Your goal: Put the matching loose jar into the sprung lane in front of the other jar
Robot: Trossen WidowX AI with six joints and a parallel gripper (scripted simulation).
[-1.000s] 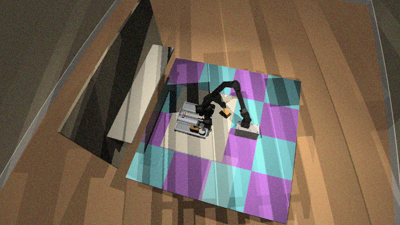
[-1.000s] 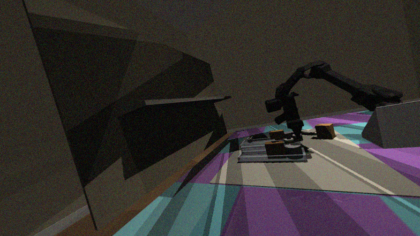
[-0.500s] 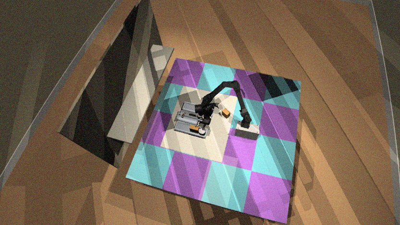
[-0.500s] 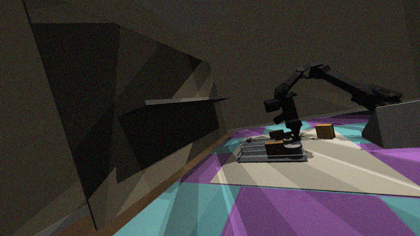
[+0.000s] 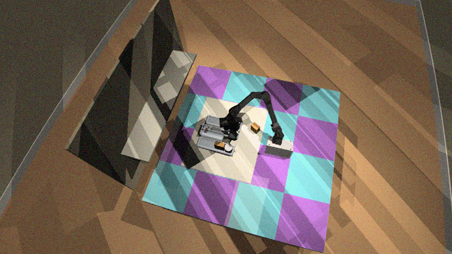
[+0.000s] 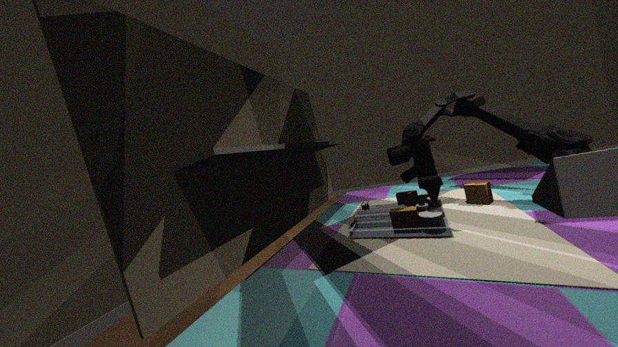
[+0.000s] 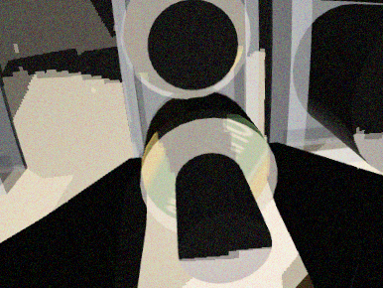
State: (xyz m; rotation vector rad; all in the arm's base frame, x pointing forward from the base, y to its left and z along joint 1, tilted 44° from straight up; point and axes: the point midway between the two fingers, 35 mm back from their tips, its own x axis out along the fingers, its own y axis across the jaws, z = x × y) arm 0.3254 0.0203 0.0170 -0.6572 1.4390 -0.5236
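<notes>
My gripper is shut on a jar with a pale round lid; green and yellow patches show around it in the wrist view, and a dark shape covers the lid's middle. The held jar is at the front of the sprung lane, close before another jar that stands between the lane walls with a black disc on its pale lid. Whether the two jars touch is not clear. The held jar's base, the front stop and the pusher plate are hidden.
The near lane holds an orange-brown box and a white-lidded jar. A loose orange box stands on the cream mat. A tall panel with a shelf stands left.
</notes>
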